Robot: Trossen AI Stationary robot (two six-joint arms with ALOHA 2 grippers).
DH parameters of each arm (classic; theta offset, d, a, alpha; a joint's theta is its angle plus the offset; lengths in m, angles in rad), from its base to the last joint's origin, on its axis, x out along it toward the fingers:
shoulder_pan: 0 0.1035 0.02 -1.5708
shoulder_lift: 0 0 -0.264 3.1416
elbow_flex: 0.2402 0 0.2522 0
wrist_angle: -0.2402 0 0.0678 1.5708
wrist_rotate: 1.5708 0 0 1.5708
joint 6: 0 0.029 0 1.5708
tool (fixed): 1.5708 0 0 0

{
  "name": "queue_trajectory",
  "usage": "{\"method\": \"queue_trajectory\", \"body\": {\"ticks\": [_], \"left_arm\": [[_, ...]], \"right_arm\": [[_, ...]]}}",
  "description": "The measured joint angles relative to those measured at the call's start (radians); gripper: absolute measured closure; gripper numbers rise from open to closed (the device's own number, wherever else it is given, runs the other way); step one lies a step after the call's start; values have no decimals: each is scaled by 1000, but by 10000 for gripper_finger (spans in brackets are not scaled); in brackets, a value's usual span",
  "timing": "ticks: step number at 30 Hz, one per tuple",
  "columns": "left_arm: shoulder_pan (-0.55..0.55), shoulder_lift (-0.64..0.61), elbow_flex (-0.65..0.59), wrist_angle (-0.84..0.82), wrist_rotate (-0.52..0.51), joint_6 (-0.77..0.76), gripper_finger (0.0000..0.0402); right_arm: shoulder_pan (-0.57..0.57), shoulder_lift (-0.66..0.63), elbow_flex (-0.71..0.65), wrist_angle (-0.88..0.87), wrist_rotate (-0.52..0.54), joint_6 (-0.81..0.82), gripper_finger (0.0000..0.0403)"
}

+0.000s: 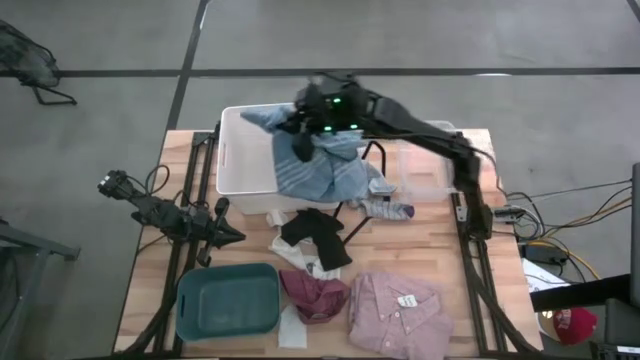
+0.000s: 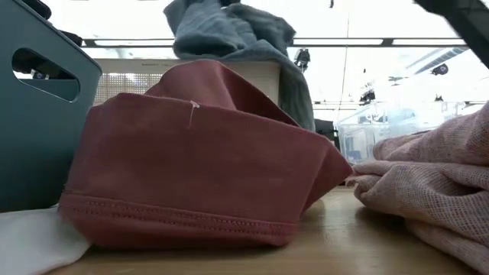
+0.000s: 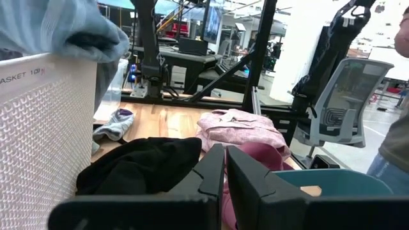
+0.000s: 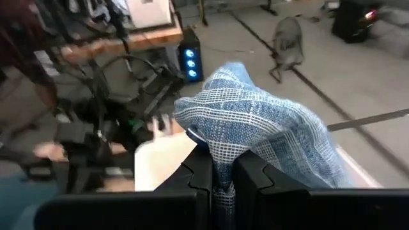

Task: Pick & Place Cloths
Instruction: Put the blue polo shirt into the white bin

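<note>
From above, the right gripper (image 1: 303,143) hangs over the white bin (image 1: 240,160), clamped on the blue-grey collared shirt (image 1: 325,170), which drapes across the bin's rim, while the left gripper (image 1: 230,233) rests beside the black piece (image 1: 318,236), fingers together and empty. At table height the maroon piece (image 2: 199,168) lies beside the pink checked shirt (image 2: 435,183). The right wrist view shows the shirt pinched between both fingers (image 4: 246,176).

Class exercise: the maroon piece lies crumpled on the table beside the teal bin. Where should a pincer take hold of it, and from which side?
Grip the raised fold at the top of the maroon piece, coming straight down from above. In the low view it stands up in a peak, offering a ridge to pinch, while the teal bin and pink checked shirt crowd its sides.
</note>
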Motion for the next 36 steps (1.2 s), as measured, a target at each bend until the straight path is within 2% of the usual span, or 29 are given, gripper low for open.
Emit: {"method": "queue_trajectory", "body": {"ticks": [4,8,11,14,18,24,28,31,36], "left_arm": [[0,2,0,0,0,0,378],[0,2,0,0,0,0,378],[0,2,0,0,0,0,378],[0,2,0,0,0,0,378],[0,2,0,0,0,0,378],[0,2,0,0,0,0,378],[0,2,0,0,0,0,378],[0,2,0,0,0,0,378],[0,2,0,0,0,0,378]], "right_arm": [[-15,63,-43,193,-35,140,383],[-35,124,-30,243,-40,226,383],[-45,175,-24,286,-130,314,377],[-43,229,-25,445,-236,439,367],[-41,243,-24,502,-246,530,333],[-45,203,-26,402,-248,520,252],[-44,114,-24,310,-231,426,203],[-42,40,-22,179,-162,326,184],[-34,-73,-24,-185,-46,230,180]]}}
